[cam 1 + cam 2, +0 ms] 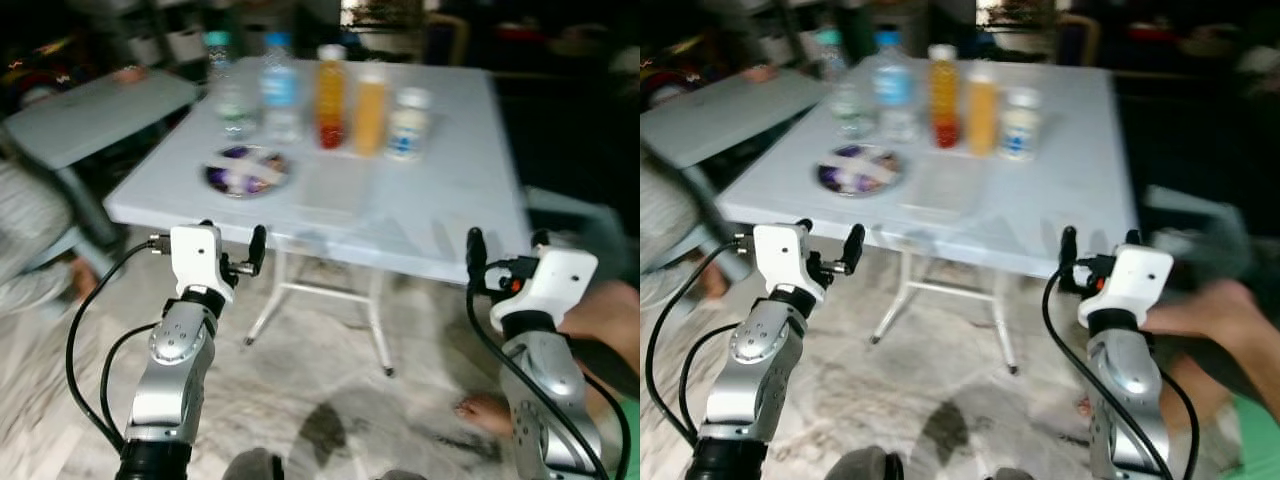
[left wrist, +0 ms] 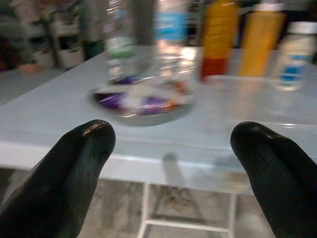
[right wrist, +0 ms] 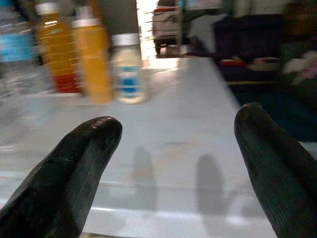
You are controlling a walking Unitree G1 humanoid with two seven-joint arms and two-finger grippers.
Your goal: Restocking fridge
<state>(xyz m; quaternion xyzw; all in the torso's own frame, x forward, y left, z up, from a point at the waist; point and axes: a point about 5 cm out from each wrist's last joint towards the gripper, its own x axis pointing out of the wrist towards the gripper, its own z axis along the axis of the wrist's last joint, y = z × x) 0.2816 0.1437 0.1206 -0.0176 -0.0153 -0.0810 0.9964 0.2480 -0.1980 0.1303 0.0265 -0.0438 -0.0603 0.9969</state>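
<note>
a: what's on your head views?
b: white table [image 1: 440, 215], bottles [image 1: 331, 95] beyond a foil dish [image 1: 247, 169], a bare foot [image 1: 487, 411] beside your right arm.
a: wrists?
b: left gripper [image 2: 171, 148] and right gripper [image 3: 181, 148] both spread, empty. labels too blurred to read.

white table [image 1: 440, 220] — orange juice bottles [image 1: 368, 112], purple-patterned plate [image 1: 247, 170], grey marbled floor [image 1: 310, 390].

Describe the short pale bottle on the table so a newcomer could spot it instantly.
On the white table, a row of bottles stands along the far side. The short pale bottle is at the row's right end, beside the orange juice bottle. It alone is squat, milky white, with a blue label.
</note>
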